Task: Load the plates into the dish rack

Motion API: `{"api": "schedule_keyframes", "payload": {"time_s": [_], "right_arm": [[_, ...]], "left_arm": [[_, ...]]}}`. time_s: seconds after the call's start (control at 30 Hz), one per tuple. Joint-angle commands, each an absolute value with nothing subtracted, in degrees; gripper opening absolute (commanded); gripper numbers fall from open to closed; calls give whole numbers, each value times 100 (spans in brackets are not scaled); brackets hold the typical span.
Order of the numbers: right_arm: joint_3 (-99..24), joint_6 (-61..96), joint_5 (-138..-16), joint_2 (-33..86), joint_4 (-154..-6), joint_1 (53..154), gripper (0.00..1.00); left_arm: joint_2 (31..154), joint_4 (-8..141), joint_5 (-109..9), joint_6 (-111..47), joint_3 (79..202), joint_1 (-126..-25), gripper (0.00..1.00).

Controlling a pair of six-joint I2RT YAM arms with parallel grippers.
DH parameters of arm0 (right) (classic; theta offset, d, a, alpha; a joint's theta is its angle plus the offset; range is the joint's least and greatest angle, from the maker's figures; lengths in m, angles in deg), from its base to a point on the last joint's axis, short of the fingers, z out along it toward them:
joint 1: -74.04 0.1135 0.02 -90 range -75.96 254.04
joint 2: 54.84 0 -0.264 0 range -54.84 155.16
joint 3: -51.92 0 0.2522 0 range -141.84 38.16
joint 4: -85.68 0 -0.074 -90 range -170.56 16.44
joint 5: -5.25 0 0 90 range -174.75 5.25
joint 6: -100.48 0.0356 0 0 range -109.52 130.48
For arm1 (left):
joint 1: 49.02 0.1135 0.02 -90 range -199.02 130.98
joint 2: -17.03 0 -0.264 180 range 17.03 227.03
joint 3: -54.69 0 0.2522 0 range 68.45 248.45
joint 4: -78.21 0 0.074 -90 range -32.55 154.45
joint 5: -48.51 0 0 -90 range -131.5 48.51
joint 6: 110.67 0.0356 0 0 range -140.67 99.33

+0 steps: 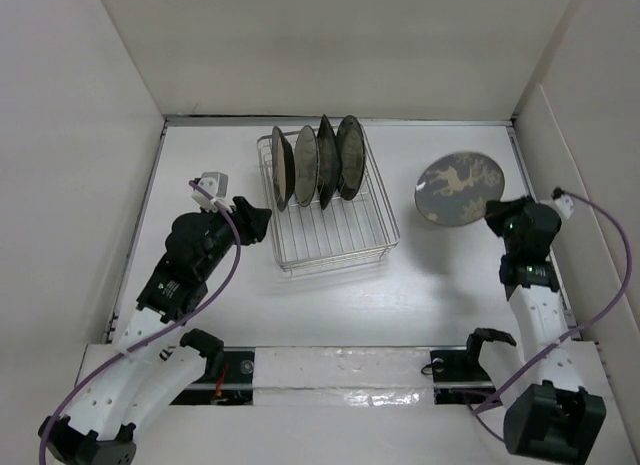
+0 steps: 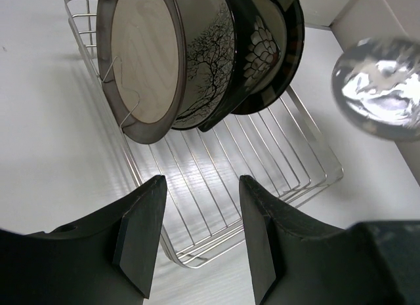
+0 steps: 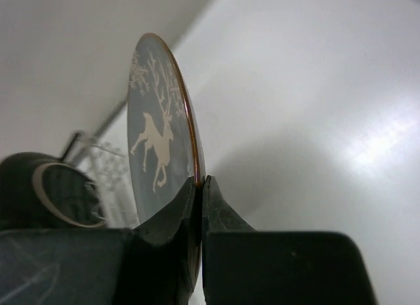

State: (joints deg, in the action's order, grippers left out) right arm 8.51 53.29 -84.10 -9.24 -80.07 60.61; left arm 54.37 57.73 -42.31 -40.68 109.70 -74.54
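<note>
The silver wire dish rack point(image 1: 340, 235) stands at the table's back centre. Upright in its tines are the black-rimmed plate with pale centre point(image 2: 141, 56), the cream branch-pattern plate point(image 2: 207, 62) and the black flower plate point(image 2: 262, 52). My left gripper point(image 1: 258, 217) is open and empty just left of the rack; in its wrist view point(image 2: 201, 183) it faces the rack's near corner point(image 2: 197, 252). My right gripper point(image 1: 497, 207) is shut on the rim of the grey deer plate point(image 1: 460, 188), holding it tilted above the table, right of the rack. The pads point(image 3: 190, 197) pinch the plate's edge point(image 3: 157, 134).
White walls enclose the table on the left, back and right. The right wall stands close behind the right arm point(image 1: 530, 285). The rack's front half holds no plates. The deer plate shows blurred in the left wrist view point(image 2: 380, 88).
</note>
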Motion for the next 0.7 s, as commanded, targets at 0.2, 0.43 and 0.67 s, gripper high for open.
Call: {"api": "schedule_keyframes", "payload": {"time_s": [0.2,0.43,0.67], "right_arm": [[-2923,3519,-10792,1053,-8698,8554,0],[-4726,2683,-11743,2583,-8092,9442,0],[-4876,2375,-11964,2690,-8232,9601,0]], "left_arm": [[5429,6015,-4237,-4036,11046,-7319,45],[5465,6006,-4238,-4036,11055,-7267,45],[5482,6006,-4255,-4036,11063,-7267,45]]}}
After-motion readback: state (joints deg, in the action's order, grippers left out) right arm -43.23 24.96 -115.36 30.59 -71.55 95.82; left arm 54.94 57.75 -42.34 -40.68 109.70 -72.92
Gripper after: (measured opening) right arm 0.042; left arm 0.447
